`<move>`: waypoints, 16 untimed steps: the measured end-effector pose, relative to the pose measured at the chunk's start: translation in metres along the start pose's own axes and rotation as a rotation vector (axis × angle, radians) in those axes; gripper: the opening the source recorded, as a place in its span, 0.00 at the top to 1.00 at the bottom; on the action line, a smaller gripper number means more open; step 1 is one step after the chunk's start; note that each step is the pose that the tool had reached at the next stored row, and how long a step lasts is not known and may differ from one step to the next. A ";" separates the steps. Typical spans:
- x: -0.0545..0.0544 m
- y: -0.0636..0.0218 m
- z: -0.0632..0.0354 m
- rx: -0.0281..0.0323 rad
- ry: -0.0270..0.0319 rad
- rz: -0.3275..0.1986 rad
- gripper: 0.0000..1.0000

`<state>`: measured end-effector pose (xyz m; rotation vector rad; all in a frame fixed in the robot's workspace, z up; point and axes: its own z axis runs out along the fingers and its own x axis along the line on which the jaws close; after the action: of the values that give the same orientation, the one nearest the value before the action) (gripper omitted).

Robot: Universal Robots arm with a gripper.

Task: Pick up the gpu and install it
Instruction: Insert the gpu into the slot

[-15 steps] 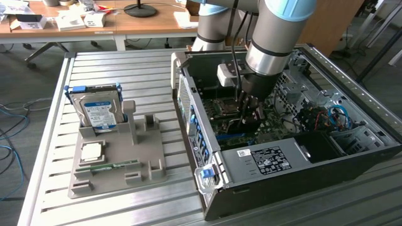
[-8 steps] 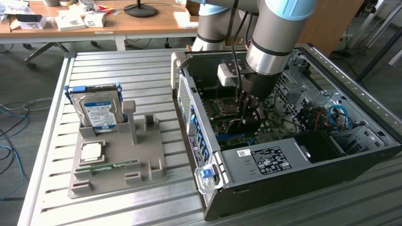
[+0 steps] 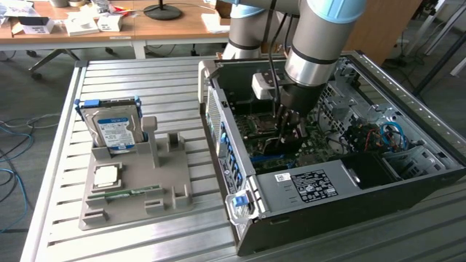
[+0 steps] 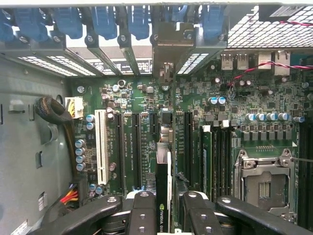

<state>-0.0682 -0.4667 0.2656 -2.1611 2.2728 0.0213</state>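
Note:
Inside the open computer case (image 3: 240, 164), my gripper (image 3: 290, 128) reaches down over the motherboard (image 4: 132, 98). It is shut on the gpu (image 4: 164, 171), a thin dark card seen edge-on between the two black fingers (image 4: 144, 210), with a green logo on its label. The card's metal bracket (image 4: 168, 44) stands against the case's rear slot openings, under the blue clips. The gpu (image 3: 285, 143) hangs upright over the black expansion slots (image 4: 188, 142). Whether its edge touches a slot I cannot tell.
A hard drive (image 3: 113, 128) stands upright in the grey holder (image 3: 138, 191) at the exterior view's left, with a green memory stick (image 3: 135, 192) and a small square chip (image 3: 107, 176). Near the card are a white slot (image 4: 101, 147), the CPU socket (image 4: 264, 181) and cable bundles (image 4: 71, 196).

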 end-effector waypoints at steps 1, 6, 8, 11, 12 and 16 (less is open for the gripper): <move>0.000 0.0000 0.0000 0.0000 0.0001 0.001 0.74; 0.000 0.0001 0.0003 0.0001 0.0008 0.009 0.74; 0.000 0.0000 0.0006 0.0003 0.0006 0.020 0.74; 0.000 0.0000 0.0006 0.0004 0.0006 0.031 0.74; 0.000 0.0000 0.0007 0.0004 0.0006 0.031 0.74; 0.000 0.0001 0.0008 0.0014 0.0179 0.031 0.74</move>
<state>-0.0683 -0.4667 0.2649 -2.1339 2.3150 0.0005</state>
